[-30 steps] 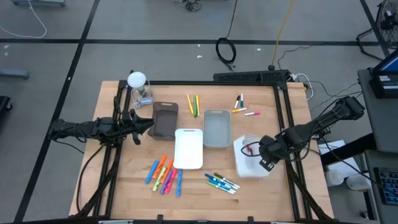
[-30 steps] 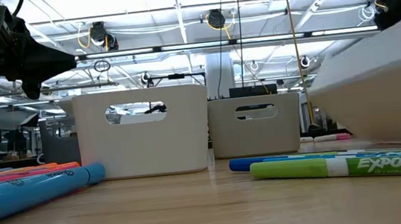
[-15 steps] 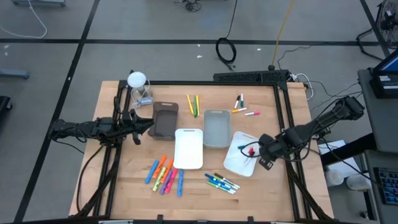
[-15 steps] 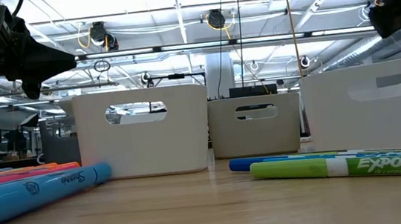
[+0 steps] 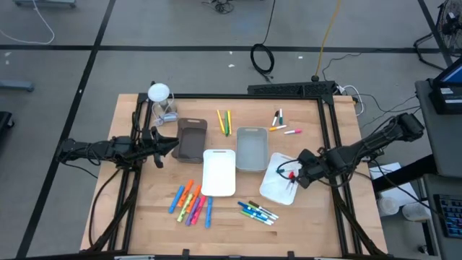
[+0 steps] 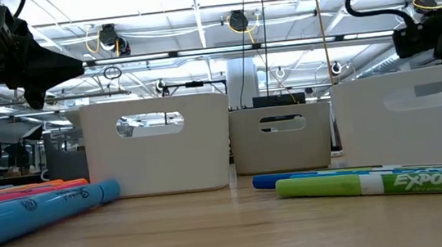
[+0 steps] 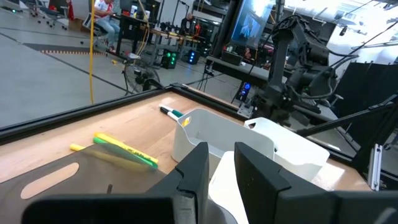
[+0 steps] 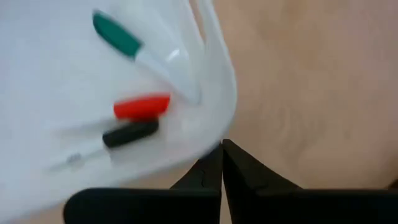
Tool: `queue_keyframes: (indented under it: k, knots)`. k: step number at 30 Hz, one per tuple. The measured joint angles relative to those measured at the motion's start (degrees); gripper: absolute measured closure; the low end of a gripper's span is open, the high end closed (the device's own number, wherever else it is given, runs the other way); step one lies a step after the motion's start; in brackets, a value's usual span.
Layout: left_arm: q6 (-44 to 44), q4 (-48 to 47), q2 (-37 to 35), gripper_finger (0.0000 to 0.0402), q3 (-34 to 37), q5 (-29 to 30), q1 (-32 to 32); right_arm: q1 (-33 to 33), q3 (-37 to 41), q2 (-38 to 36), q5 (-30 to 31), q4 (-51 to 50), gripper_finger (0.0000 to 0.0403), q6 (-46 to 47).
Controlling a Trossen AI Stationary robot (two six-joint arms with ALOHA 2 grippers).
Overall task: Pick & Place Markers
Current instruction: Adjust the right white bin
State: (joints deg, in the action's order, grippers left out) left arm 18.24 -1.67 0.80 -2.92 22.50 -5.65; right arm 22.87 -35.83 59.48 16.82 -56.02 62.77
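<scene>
Markers lie in loose groups on the wooden table: orange, pink and blue ones point(image 5: 191, 204) near left, blue and green ones point(image 5: 258, 211) near centre, yellow-green ones point(image 5: 224, 121) and a mixed group point(image 5: 283, 123) at the far side. A white tray point(image 5: 278, 189) at the right rests flat and holds green-, red- and black-capped markers point(image 8: 142, 106). My right gripper point(image 5: 298, 178) is shut, slanting down at this tray's right rim point(image 8: 211, 81). My left gripper point(image 5: 172, 142) hovers level at the left beside the brown tray point(image 5: 191, 139), its fingers point(image 7: 221, 168) a narrow gap apart, holding nothing. My right gripper has its shut fingertips point(image 8: 231, 163) at the white tray's rim, coming from above and slanting down from the table's right. The picture is blurred there, so I cannot tell whether they touch the rim.
A long white tray point(image 5: 219, 172) and a grey tray point(image 5: 251, 148) stand side by side mid-table; in the low view they rise as walls point(image 6: 158, 146) point(image 6: 282, 138) behind a blue marker point(image 6: 41, 210) and a green one point(image 6: 375, 181). A lamp-like white object point(image 5: 159, 94) stands at the far left corner.
A second ago the right white tray was tipped up off the table at my right gripper; it has come down flat with the markers inside. My right gripper has since sunk a little toward the table's left and tipped further downward, still shut.
</scene>
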Motion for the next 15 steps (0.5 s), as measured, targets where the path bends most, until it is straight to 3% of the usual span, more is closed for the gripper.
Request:
queue_keyframes:
  k: [10,15]
  knots:
    - [0.0,0.0,0.0,0.0323,0.0,0.0,0.0,-1.9,0.0,0.0,6.7,8.2,0.0403,-10.5]
    - [0.0,0.0,0.0,0.0323,0.0,0.0,0.0,-1.9,0.0,-0.2,6.9,5.5,0.0403,-11.2]
